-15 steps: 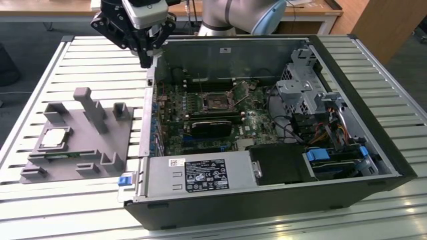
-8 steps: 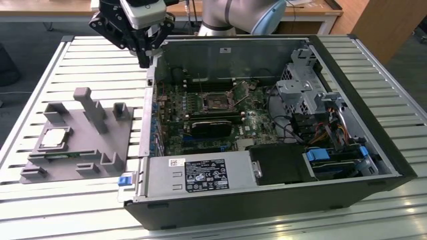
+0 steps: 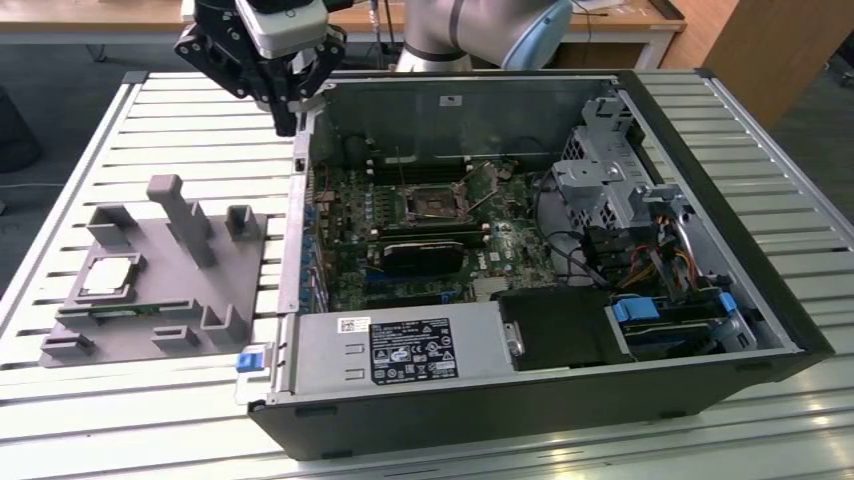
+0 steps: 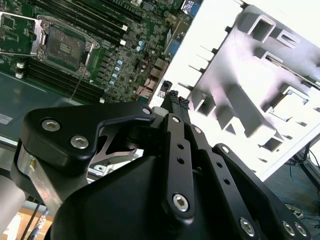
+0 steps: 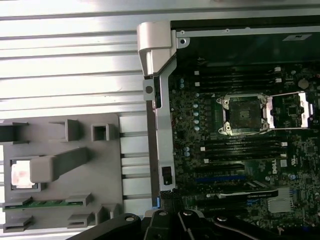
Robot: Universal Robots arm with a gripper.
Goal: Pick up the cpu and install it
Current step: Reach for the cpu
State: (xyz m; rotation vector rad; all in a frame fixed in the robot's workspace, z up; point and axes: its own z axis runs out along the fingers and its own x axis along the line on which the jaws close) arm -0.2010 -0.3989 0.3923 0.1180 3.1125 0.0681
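At the exterior view's left the cpu point(image 3: 110, 277) lies flat in the grey tray point(image 3: 254, 275) on the slatted bench point(image 3: 94, 130). The pincer point(image 3: 284, 125) hangs closed and empty (fingertips together) beside a corner of the open computer case point(image 3: 534, 405), well apart from the cpu. Further right sits the socket point(image 3: 434, 205).

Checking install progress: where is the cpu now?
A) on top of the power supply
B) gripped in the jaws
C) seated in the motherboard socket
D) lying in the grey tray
D: the cpu lies in the grey tray outside the case, and the socket stands open and empty.
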